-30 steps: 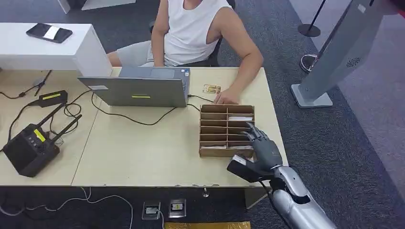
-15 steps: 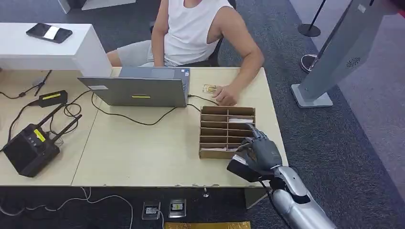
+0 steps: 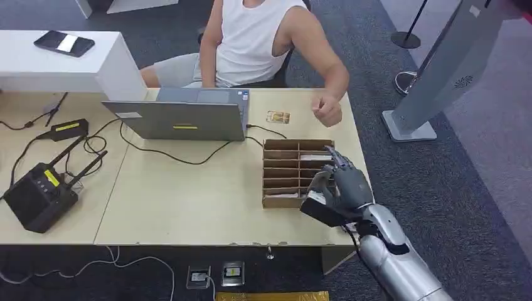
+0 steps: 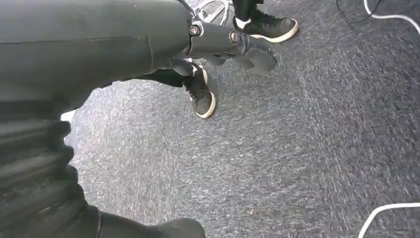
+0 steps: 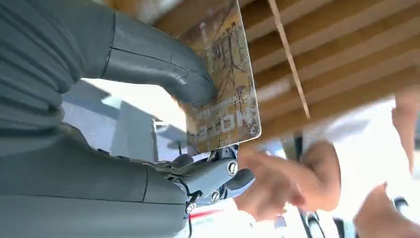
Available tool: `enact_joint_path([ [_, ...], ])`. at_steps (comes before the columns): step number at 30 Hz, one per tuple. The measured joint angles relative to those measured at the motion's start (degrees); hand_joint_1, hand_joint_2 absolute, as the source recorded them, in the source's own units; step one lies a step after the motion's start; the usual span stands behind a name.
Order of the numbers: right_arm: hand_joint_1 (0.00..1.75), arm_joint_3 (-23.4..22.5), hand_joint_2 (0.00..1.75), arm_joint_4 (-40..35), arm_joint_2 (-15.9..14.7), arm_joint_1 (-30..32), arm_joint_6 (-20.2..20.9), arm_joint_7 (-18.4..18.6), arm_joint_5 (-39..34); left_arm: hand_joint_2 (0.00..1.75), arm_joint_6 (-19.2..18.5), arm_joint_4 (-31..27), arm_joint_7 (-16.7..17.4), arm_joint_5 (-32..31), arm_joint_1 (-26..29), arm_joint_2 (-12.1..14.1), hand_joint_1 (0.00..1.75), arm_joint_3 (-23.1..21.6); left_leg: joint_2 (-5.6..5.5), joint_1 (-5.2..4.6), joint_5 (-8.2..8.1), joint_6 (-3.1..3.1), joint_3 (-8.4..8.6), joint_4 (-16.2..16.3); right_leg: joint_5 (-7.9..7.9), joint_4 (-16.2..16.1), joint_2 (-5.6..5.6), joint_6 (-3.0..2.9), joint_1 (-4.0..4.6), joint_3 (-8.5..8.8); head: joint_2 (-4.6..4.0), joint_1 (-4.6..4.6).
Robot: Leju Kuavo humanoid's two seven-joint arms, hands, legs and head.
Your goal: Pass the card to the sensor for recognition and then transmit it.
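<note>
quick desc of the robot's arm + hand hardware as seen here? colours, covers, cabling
The right arm is silver metal in rounded segments, with a thin black cable along it near the wrist. The right hand is dark grey, with a black block at its base. In the right wrist view it shows a grey ribbed cover, a thick grey thumb and screw-jointed fingers. The left hand is dark grey, with visible screws.

- Brown corrugated-cardboard divider box (image 3: 290, 169): matt, raw edges.
- Yellowish printed plastic card (image 5: 225, 84): worn, scuffed sheen.
- Pale wood-laminate tabletop (image 3: 182, 194): smooth.
- Grey floor carpet (image 4: 297, 148): rough weave.
- Right hand (image 3: 342, 188): matt grey plastic.
</note>
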Motion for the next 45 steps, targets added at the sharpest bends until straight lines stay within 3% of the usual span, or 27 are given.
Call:
enact_joint_path([
  [8, 1.75, -4.6, 1.75, -1.4, 0.4, -7.9, 0.7, -1.7, -7.0, 1.75, 0.0, 0.0, 0.0, -0.1, -0.3, -0.1, 0.00, 0.0, 0.02, -0.01, 0.06, 0.01, 0.01, 0.0, 0.05, 0.0, 0.04, 0.00, -0.01, 0.01, 0.00, 0.00],
  [18, 1.75, -8.9, 1.75, -0.7, -0.3, -22.8, 3.6, -3.8, -14.7, 1.75, -0.9, 0.0, 0.0, -0.9, -0.6, -0.3, 0.00, 0.0, 0.04, 0.00, 0.07, 0.00, -0.01, 0.0, 0.07, 0.0, 0.05, 0.02, -0.01, 0.01, 0.00, 0.02],
  [24, 1.75, -7.2, 1.75, 10.0, 1.8, -30.5, 0.3, -8.2, -10.3, 1.75, -1.5, 0.0, 0.9, -2.1, -2.1, -0.8, 0.00, -0.1, -0.03, 0.02, 0.08, -0.01, -0.04, 0.0, 0.07, 0.0, -0.05, 0.02, 0.02, 0.03, 0.00, -0.02],
  [30, 1.75, -5.4, 1.75, 21.2, 4.1, -32.8, -3.0, -10.6, -8.9, 1.75, -1.6, 0.0, 1.0, -2.1, -2.6, -0.9, 0.00, -0.2, -0.10, 0.02, 0.08, -0.01, -0.05, 0.0, 0.06, 0.0, -0.14, 0.01, 0.02, 0.03, 0.00, 0.00],
  [36, 1.75, -4.7, 1.75, 27.7, 5.0, -33.0, -3.5, -10.9, -9.0, 1.75, -1.6, 0.0, 1.0, -2.2, -2.6, -1.0, 0.00, -0.2, -0.11, 0.02, 0.08, -0.01, -0.05, 0.0, 0.05, 0.0, -0.15, 0.01, 0.01, 0.04, 0.00, 0.02],
  [38, 1.48, -4.4, 1.75, 29.1, 5.1, -33.0, -3.6, -10.9, -9.0, 1.75, -1.6, 0.0, 1.0, -2.2, -2.6, -1.0, 0.00, -0.2, -0.11, 0.02, 0.08, -0.01, -0.05, 0.0, 0.06, 0.0, -0.14, 0.01, 0.01, 0.03, 0.00, 0.02],
  [39, 0.00, -4.2, 1.75, 29.8, 5.2, -33.0, -3.7, -10.9, -9.1, 1.75, -1.6, 0.0, 1.0, -2.2, -2.6, -1.0, 0.00, -0.2, -0.11, 0.02, 0.08, -0.01, -0.04, 0.0, 0.06, 0.0, -0.14, 0.01, 0.01, 0.04, 0.00, 0.00],
  [45, 0.00, -3.8, 1.75, 31.9, 5.3, -32.5, -6.3, -11.0, -10.9, 1.75, -1.2, 0.0, 1.0, -1.8, -2.2, -1.0, 0.00, -0.2, -0.10, 0.02, 0.08, -0.01, -0.03, 0.0, 0.06, 0.0, -0.11, 0.01, 0.02, 0.01, 0.00, 0.00],
])
